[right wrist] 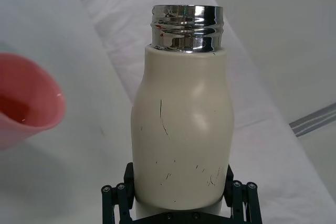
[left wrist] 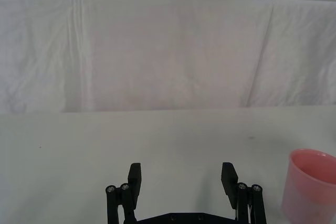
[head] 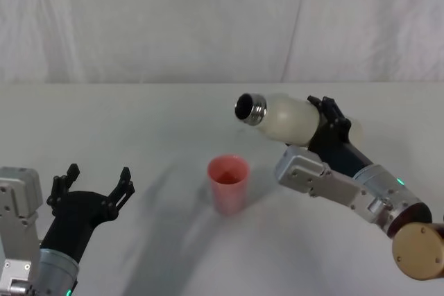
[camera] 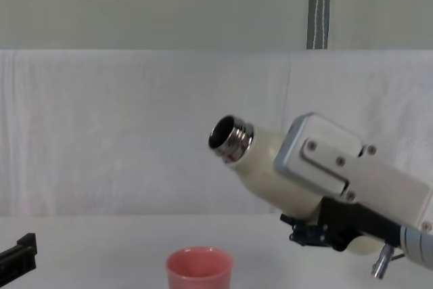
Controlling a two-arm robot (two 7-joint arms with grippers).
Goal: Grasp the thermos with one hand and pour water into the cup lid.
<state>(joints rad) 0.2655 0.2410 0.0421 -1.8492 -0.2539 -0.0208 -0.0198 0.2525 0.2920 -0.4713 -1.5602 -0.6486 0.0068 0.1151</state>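
Right of centre, the right gripper [head: 326, 124] held the thermos [head: 288, 119] tilted beside the cup [head: 228, 181], mouth angled upward, nothing pouring; left gripper [head: 94, 188] idled wide.

No readable text, label, brand, number or sign anywhere. Plain cream body and bare chrome neck on the thermos [right wrist: 181, 129], marked only by small dark scratches, none forming letters. Smooth unprinted walls on the pink cup lid [head: 228, 184], and nothing written on the white tabletop [head: 139, 123] or the cloth behind it.
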